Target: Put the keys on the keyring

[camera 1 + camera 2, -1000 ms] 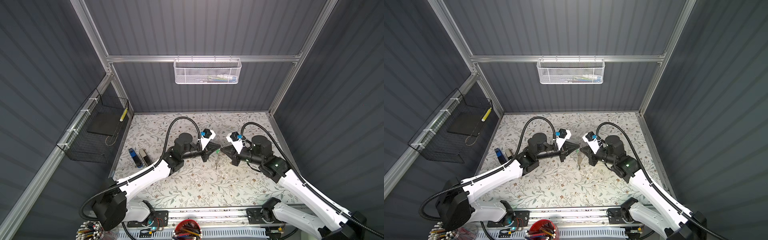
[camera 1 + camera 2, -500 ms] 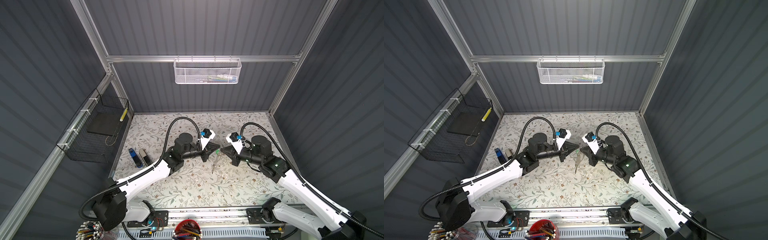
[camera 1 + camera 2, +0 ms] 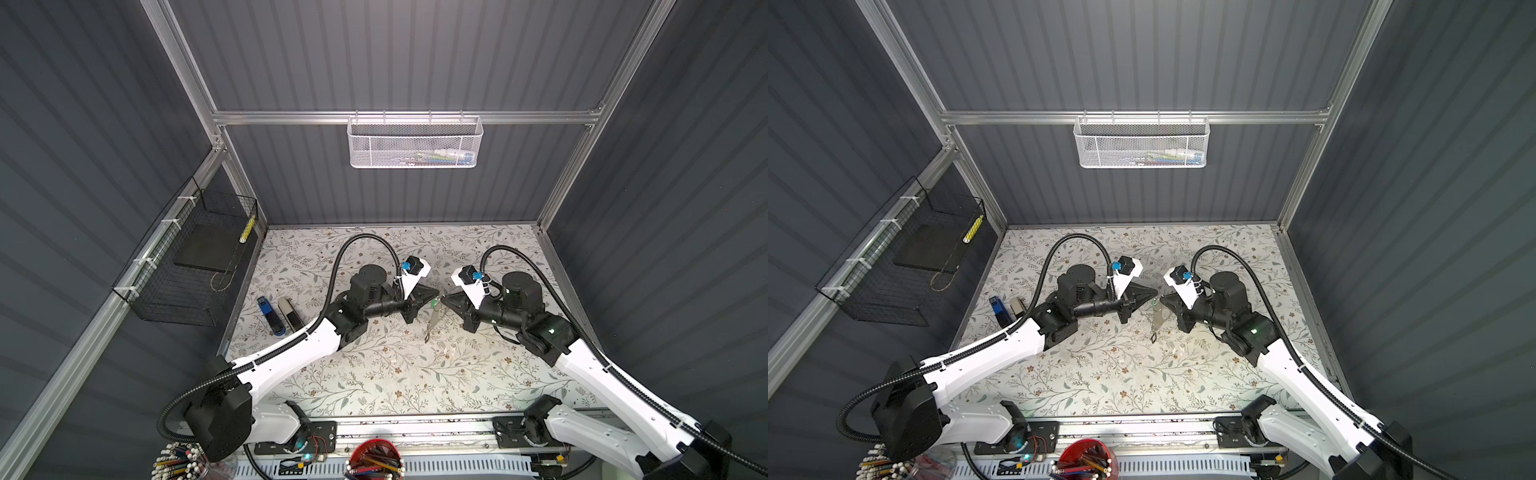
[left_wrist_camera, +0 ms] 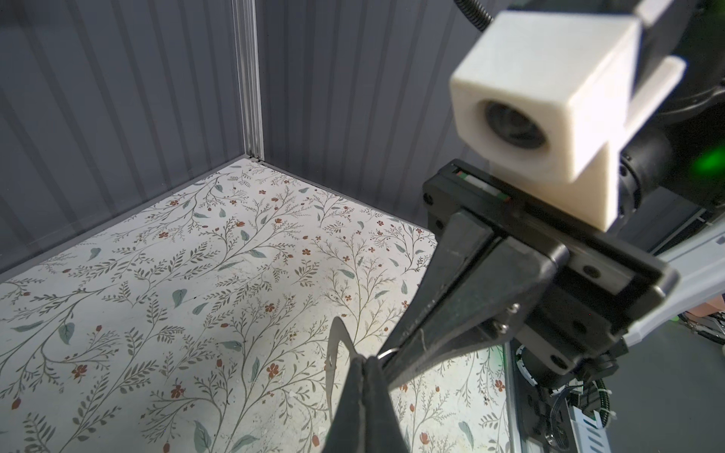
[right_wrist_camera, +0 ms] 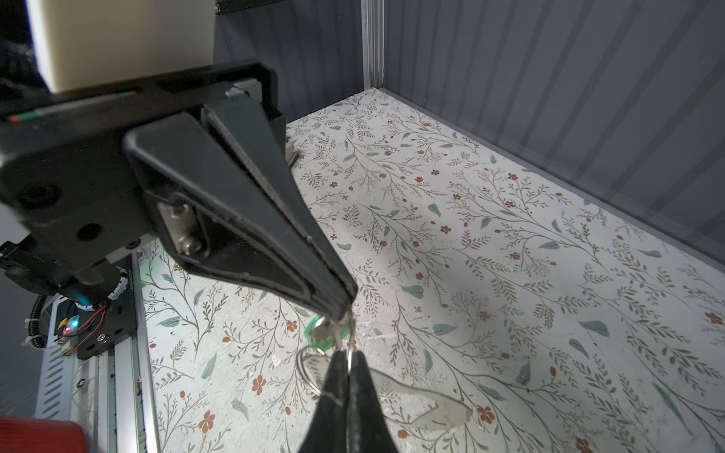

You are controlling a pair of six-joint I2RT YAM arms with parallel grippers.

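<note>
**A:** What is hard to read here?

**B:** The contact points. In the right wrist view the left gripper [image 5: 347,304] enters from the upper left. Its tapered matte-black fingers are clenched to a point. A silver sliver runs from that tip into the green-tagged key [image 5: 325,333] at centre frame, so it seems to pinch that key. The pinch itself is hidden.

**A:** And the other arm?

**B:** The right gripper [image 5: 347,359] rises from the bottom edge, cut off there. It is clamped tight on a thin wire loop [image 5: 308,370] of the keyring [image 5: 427,404].

**A:** Where is the keyring?

**B:** It dangles below the two meeting tips, at the centre of both top views. It is flat, glossy, translucent grey, and partly behind the right gripper's fingers. The left wrist view shows only its thin curved edge.

**A:** Anything too small to name?

**B:** A dark bit [image 3: 427,339] at the keyring's lower end, and pale specks [image 3: 448,351] on the floral mat [image 3: 374,374].

**A:** Anything else covered?

**B:** At centre left, the blue stapler [image 3: 1000,309] and grey stapler [image 3: 1017,306] sit partly behind the left arm in a top view.
</note>
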